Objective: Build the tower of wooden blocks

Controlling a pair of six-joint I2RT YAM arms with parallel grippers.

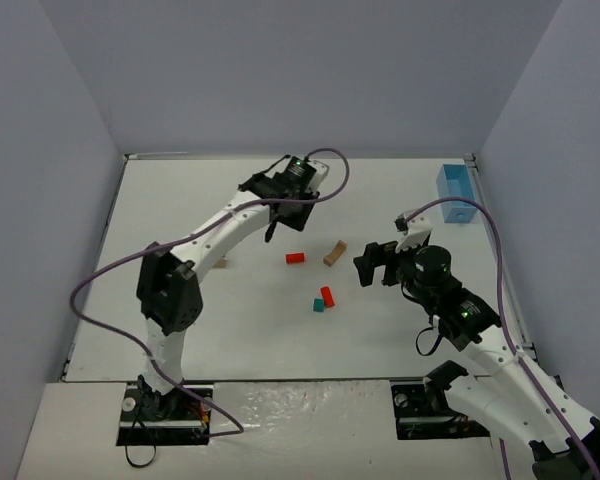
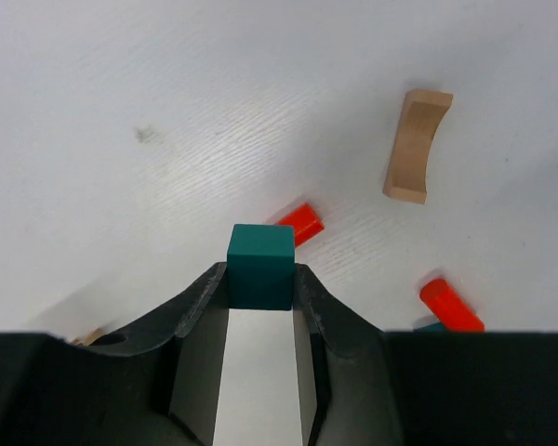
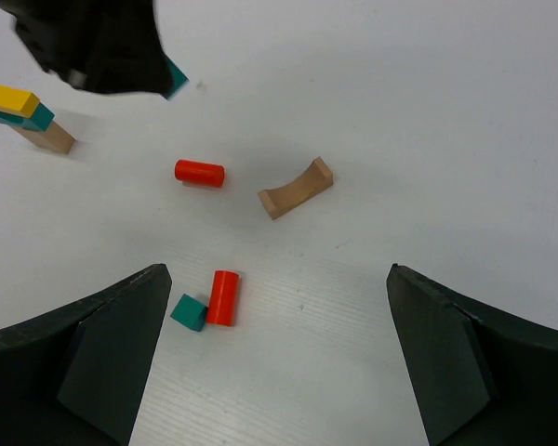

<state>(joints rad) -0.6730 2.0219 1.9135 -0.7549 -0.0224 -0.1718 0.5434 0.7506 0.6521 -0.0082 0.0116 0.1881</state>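
Observation:
My left gripper (image 2: 260,279) is shut on a teal cube (image 2: 260,267) and holds it above the table; in the top view the gripper (image 1: 271,228) hangs behind the loose blocks. It also shows in the right wrist view (image 3: 93,46). A partial stack, yellow on teal on tan (image 3: 19,116), stands at the left, and shows small in the top view (image 1: 223,263). Two red cylinders (image 1: 296,258) (image 1: 327,296), a second teal cube (image 1: 318,306) and a tan arch (image 1: 334,254) lie loose. My right gripper (image 1: 372,265) is open and empty, right of them.
A light-blue bin (image 1: 455,187) stands at the back right corner. Grey walls close in the white table on three sides. The left arm's purple cable loops over the table's left half.

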